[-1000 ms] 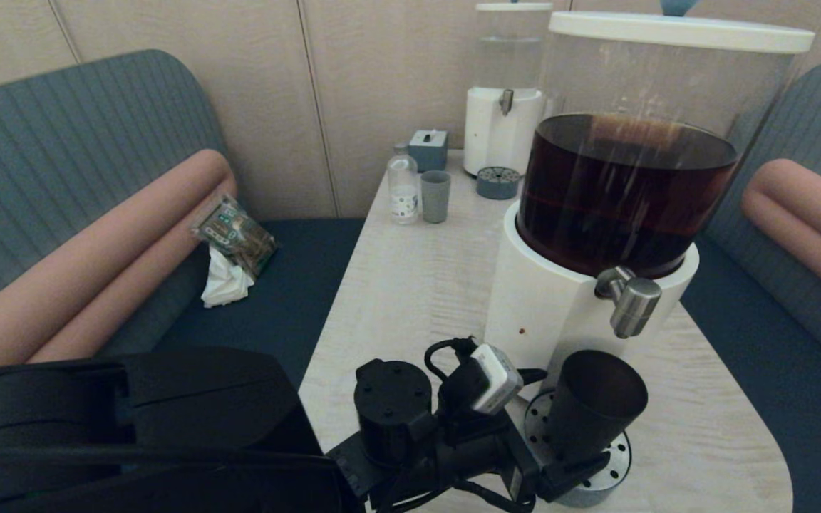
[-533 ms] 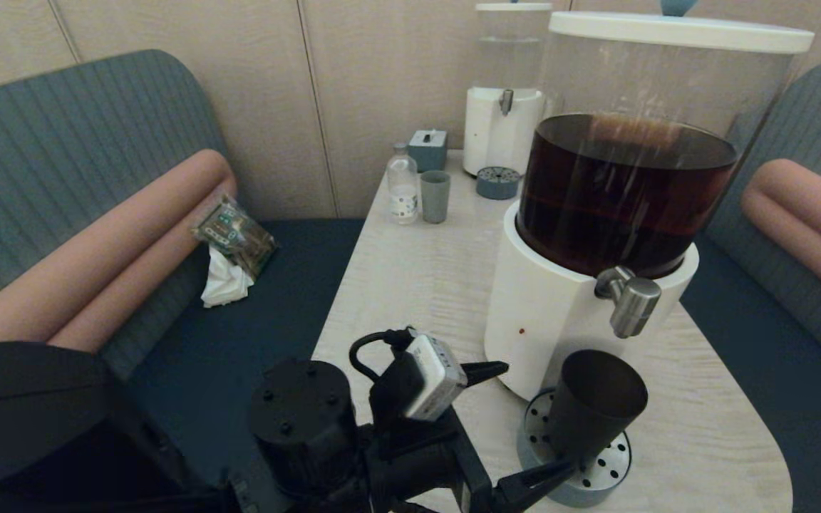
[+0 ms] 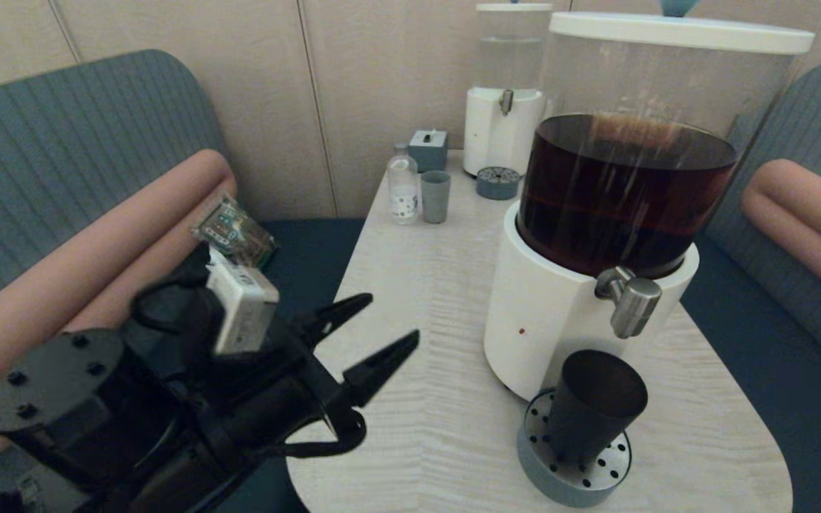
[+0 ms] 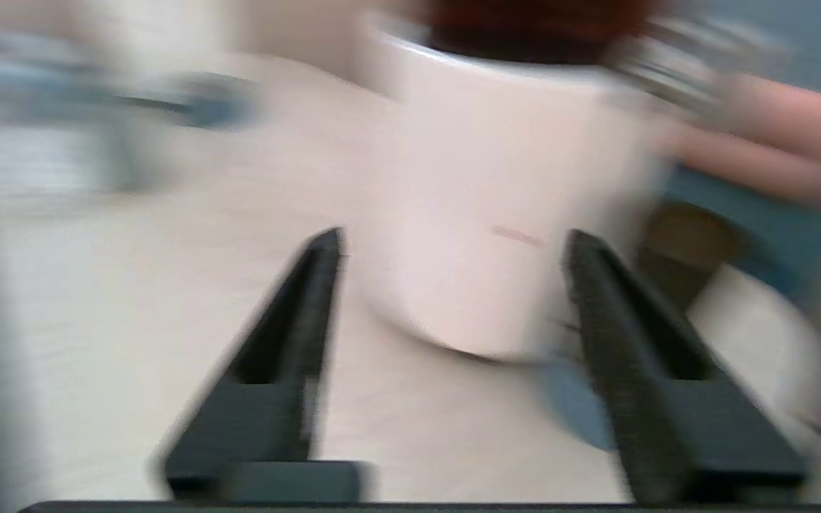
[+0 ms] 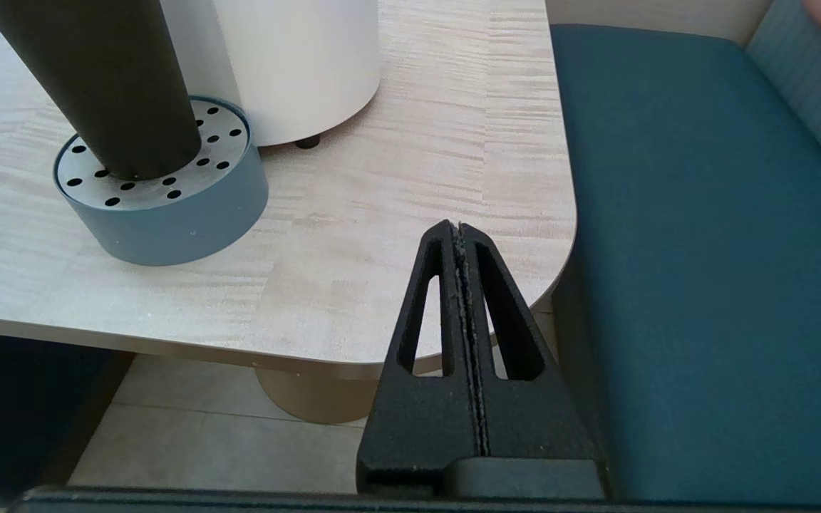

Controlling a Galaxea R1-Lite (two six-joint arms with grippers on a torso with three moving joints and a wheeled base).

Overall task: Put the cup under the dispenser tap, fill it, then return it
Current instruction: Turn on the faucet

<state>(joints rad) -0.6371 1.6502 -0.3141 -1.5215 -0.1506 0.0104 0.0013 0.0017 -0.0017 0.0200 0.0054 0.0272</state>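
Cup (image 3: 594, 406): matte black tumbler, upright on the perforated drip tray (image 3: 573, 467), directly below the dispenser tap (image 3: 628, 299). Pale wood-grain table (image 3: 439, 285), blue booth seating either side, beige panel wall. Left end effector (image 3: 366, 335) spread, holding nothing, well apart from cup, over the table's left edge. Right end effector (image 5: 462, 235) pressed together, empty, beside the table corner.
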